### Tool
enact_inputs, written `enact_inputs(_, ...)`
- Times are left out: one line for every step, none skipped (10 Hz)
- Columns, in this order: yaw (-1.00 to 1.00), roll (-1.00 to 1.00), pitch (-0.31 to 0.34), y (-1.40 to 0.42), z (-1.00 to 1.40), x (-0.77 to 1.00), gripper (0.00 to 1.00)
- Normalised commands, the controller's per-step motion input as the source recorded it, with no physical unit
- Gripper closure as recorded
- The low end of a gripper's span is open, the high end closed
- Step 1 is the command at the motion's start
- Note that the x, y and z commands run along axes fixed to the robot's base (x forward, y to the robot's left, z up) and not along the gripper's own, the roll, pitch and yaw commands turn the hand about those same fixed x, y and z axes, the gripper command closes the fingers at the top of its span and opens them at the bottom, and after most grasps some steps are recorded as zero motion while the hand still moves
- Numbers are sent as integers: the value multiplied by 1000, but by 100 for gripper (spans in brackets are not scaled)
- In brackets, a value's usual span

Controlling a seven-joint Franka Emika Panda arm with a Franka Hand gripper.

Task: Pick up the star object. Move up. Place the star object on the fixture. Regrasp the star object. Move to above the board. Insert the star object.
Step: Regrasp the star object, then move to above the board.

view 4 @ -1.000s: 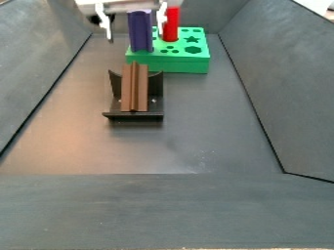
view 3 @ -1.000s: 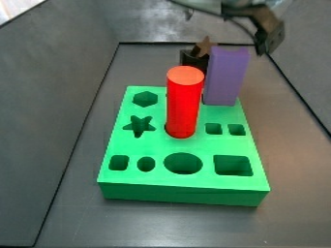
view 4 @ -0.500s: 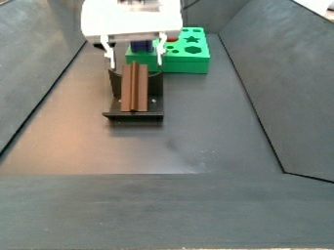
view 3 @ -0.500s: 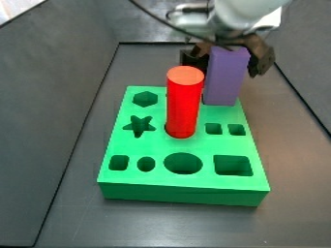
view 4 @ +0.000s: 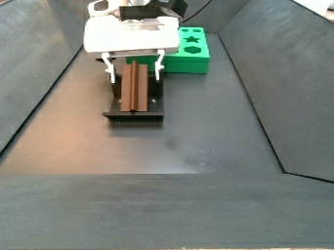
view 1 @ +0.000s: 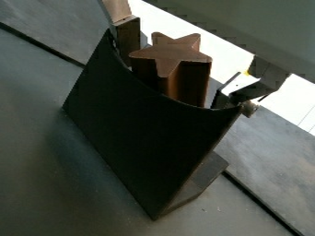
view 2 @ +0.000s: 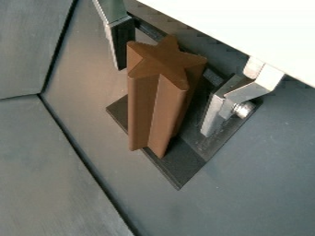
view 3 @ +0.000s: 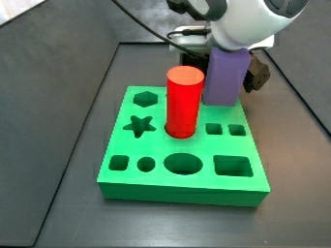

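1. Star object [view 2: 157,92] lies in the fixture [view 1: 142,129], star end visible; well apart from the board [view 4: 187,54].
2. Gripper [view 4: 132,64] is low over the fixture; jaws open, fingers [view 2: 231,103] straddling the peg without touching.

From the board's side, the gripper [view 3: 254,70] sits behind the purple block [view 3: 227,76], which hides the fixture and star object only partly. In a wrist view the fixture [view 1: 142,124] wall covers the star object [view 1: 179,64] below its top. One finger [view 2: 234,100] seems clear of it, though both fingers' tips are hidden.
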Motion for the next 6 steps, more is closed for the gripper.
enact_inputs(-6,55,12,-5,-179,13,0)
enact_inputs(-2,55,12,-5,-179,14,0)
enact_inputs(1,55,12,-5,-179,14,0)
enact_inputs(3,55,12,-4,-179,14,0)
enact_inputs(0,0,0,0,0,0,100)
enact_inputs(-168,38,108,27,1000,13,100)
